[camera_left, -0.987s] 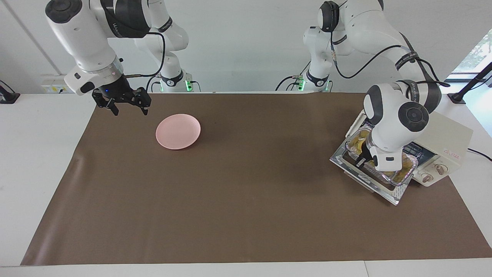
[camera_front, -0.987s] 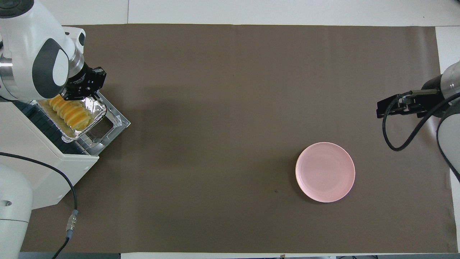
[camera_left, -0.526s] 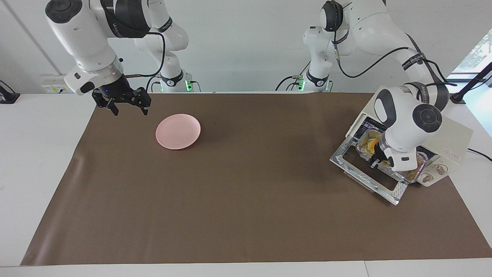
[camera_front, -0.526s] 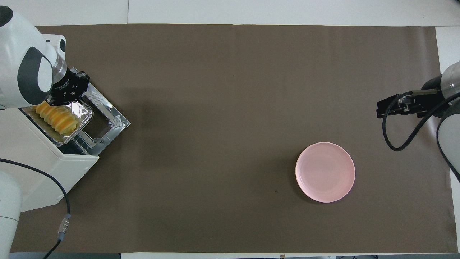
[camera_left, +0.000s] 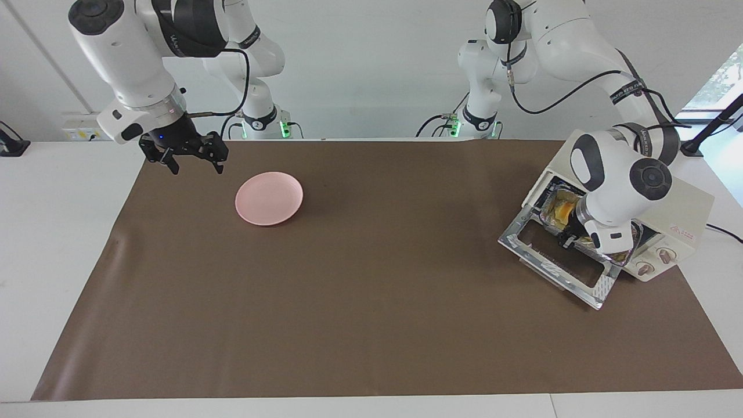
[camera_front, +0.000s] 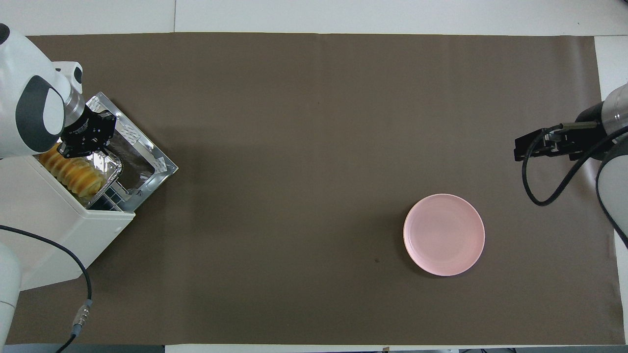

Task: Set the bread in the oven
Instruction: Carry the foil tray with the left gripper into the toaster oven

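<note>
The bread (camera_front: 73, 174), a ridged golden roll, lies in a silver foil tray (camera_front: 107, 164) that sits mostly inside the cream-white oven (camera_front: 54, 215), over its open drop-down door (camera_front: 147, 164). My left gripper (camera_front: 84, 142) is shut on the tray's outer rim at the oven mouth. In the facing view the left gripper (camera_left: 570, 239) is low over the door (camera_left: 551, 264), the bread (camera_left: 558, 210) shows inside the oven (camera_left: 688, 209), and the tray's rim (camera_left: 616, 253) pokes out. My right gripper (camera_left: 197, 168) waits open and empty above the mat beside the pink plate.
A round pink plate (camera_left: 269, 198) lies on the brown mat (camera_left: 371, 302) toward the right arm's end; it also shows in the overhead view (camera_front: 444, 234). The oven's two knobs (camera_left: 655, 260) face away from the robots. A cable (camera_front: 83, 299) trails from the oven.
My left gripper has moved the foil tray with the bread off the open door and deeper into the oven. The right arm has not moved.
</note>
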